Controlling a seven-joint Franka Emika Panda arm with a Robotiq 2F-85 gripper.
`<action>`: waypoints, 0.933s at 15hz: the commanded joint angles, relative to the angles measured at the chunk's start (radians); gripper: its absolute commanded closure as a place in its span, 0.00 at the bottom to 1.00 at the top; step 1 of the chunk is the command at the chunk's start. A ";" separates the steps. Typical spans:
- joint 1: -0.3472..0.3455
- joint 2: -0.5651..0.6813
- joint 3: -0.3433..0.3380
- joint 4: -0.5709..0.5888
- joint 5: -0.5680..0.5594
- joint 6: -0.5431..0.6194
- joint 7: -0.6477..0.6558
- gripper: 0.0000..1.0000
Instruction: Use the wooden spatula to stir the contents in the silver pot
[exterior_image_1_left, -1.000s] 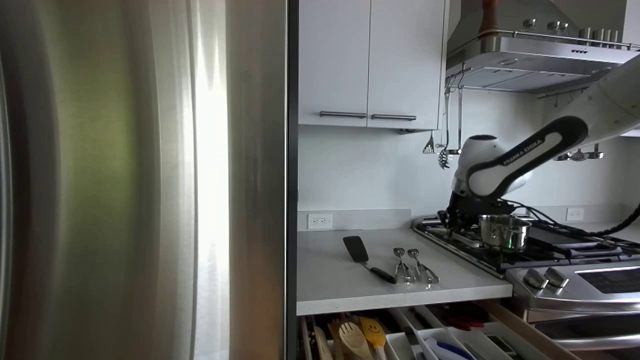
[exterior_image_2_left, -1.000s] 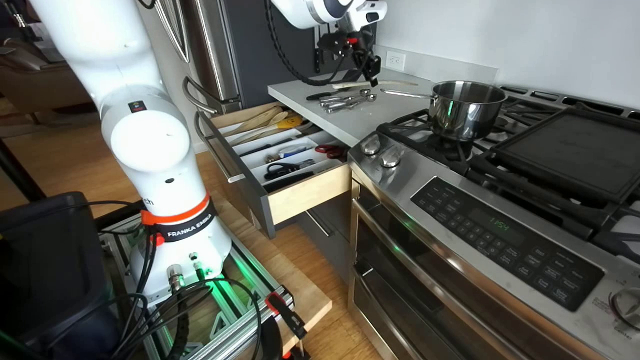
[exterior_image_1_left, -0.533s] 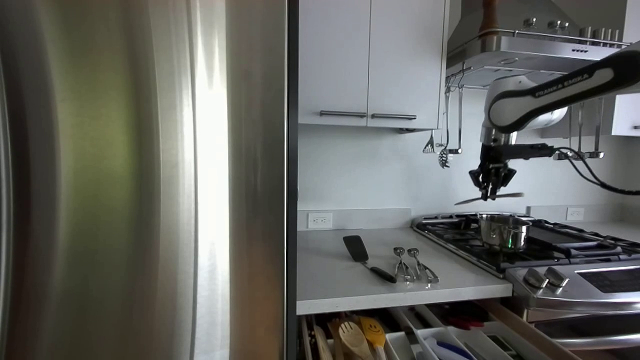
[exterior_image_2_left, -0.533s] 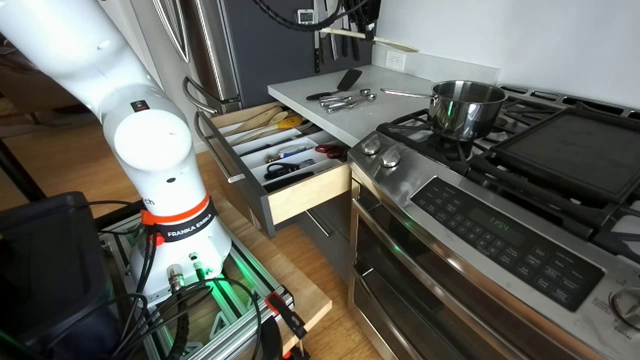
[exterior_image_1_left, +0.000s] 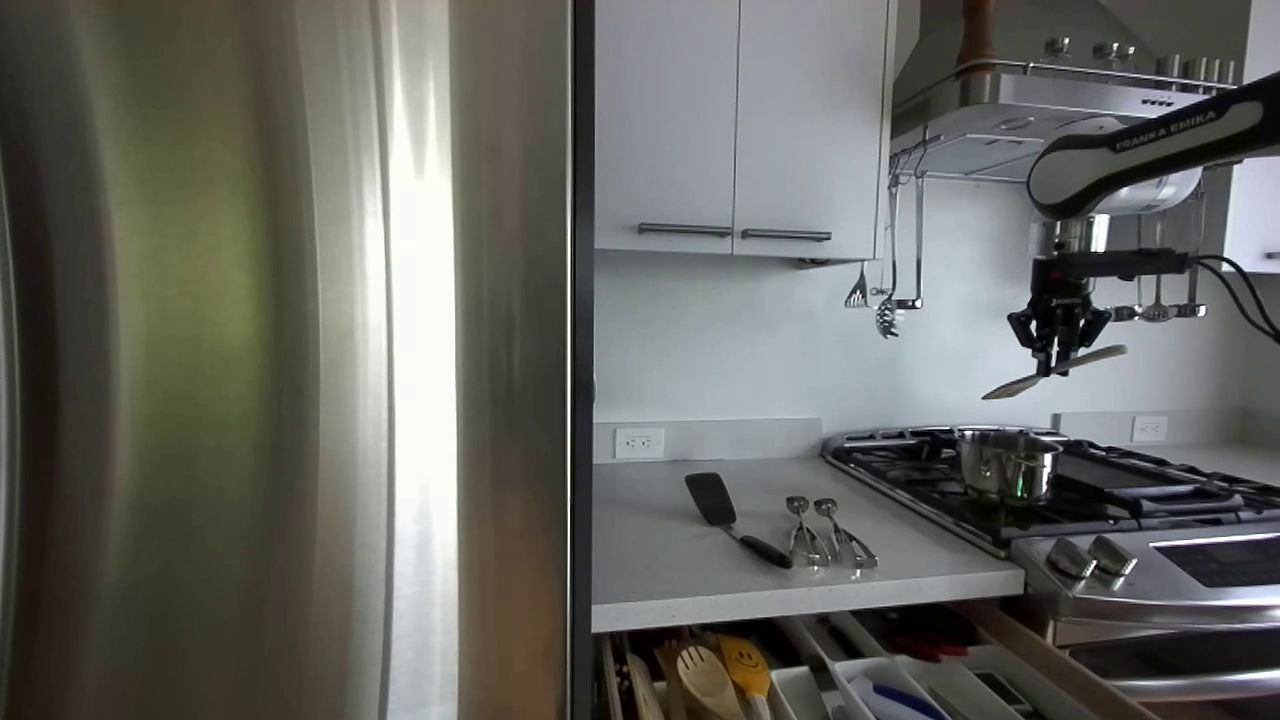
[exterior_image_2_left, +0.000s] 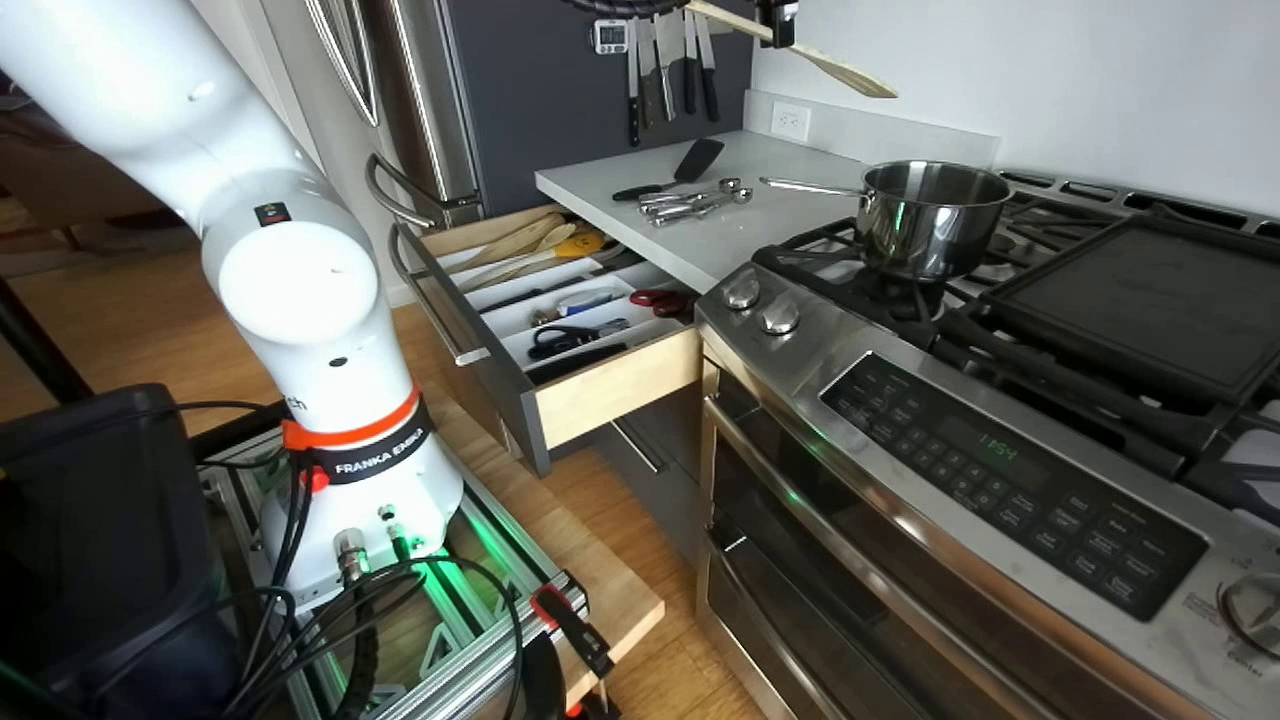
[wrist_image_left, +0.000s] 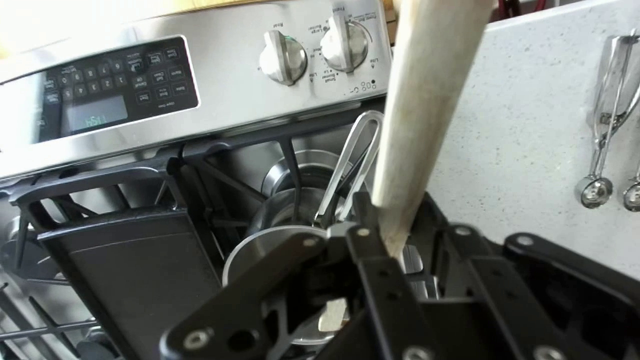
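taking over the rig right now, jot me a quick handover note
Claw: closed on the wooden spatula, about midway along it.
Spatula: in the air above the stove, blade end tilted down, apart from the silver pot.
Pot: upright on the stove; what it holds can't be made out.
Done: spatula gripped and held aloft.
Left: likely lower the blade into the pot, then stir.
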 joint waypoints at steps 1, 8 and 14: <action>0.000 0.002 0.005 0.003 0.001 -0.002 -0.001 0.76; -0.026 0.093 -0.017 0.111 0.023 -0.085 0.035 0.94; -0.053 0.244 -0.086 0.298 0.095 -0.304 0.006 0.94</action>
